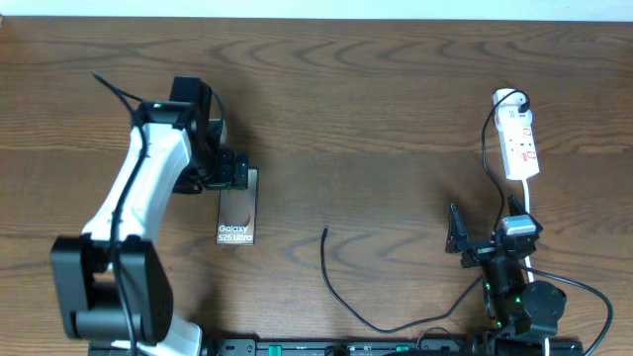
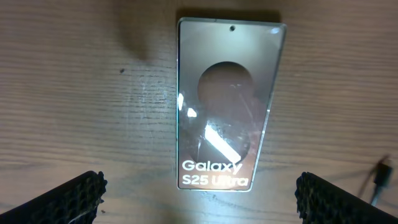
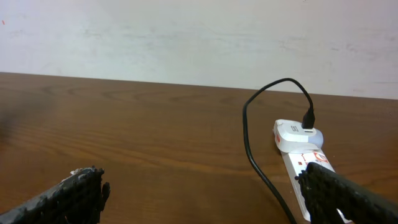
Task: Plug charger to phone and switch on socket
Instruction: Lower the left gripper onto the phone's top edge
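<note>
Left claw (image 2: 200,196) wide above phone (image 2: 227,106) edges

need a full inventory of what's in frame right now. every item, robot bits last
phone: 1, silver edge, dark glossy face, lies flat on the left of the table
charger cable: 1, thin, black, free tip at mid-table, runs to the near edge and toward the right arm
socket: 1, white strip with red marks, far right of the table
adapter: 1, white, on the socket's far end, with a black cable plugged into it
table: 1, brown wood
wall: 1, white, behind the table
left arm: 1, white and black
right arm: 1, black
left gripper: 1, black fingers, open, over the phone
right gripper: 1, black fingers, open, empty, facing the socket
</note>
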Controlling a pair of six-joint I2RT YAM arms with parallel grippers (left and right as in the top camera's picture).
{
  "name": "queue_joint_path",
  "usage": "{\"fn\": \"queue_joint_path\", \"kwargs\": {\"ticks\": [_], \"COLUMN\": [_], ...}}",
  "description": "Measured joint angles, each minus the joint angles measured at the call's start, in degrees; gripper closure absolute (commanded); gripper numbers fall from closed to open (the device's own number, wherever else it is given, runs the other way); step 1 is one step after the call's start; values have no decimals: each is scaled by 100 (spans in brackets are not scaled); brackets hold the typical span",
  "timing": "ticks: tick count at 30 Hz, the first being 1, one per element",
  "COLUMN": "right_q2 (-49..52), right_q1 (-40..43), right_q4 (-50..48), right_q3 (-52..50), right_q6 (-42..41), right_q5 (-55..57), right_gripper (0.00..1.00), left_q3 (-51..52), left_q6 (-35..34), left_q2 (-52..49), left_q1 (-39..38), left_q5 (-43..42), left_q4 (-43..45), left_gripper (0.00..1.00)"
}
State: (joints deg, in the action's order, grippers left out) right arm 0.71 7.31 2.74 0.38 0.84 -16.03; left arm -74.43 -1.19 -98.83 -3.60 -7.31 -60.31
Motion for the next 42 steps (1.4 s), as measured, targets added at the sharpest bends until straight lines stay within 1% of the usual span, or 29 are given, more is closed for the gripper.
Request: {"fn": "queue_joint_path", "kwargs": {"ticks": [3,8,16,21,27,42], "right_q2": [0,0,0,0,0,0], "right_q1": [0,0,0,0,0,0], "right_q4": [0,0,0,0,0,0], "right_q3": [0,0,0,0,0,0], "right_q6": [0,0,0,0,0,-2], "right_q5": [0,2,2,0,2,0], "right_gripper": [1,1,1,1,1,1], "left_q3": [28,229,852,1137,1235,1513], "left_q6": [0,0,0,0,0,-9], "left_q2": [-205,-243,-243,-188,-13,4], "left_q1": [0,0,-9,-114,-280,-404], "left_q5": [0,2,15,17,17,170], "left_q4": [90,393,1167,1473,1585,1792], "left_gripper": [0,0,0,0,0,0]}}
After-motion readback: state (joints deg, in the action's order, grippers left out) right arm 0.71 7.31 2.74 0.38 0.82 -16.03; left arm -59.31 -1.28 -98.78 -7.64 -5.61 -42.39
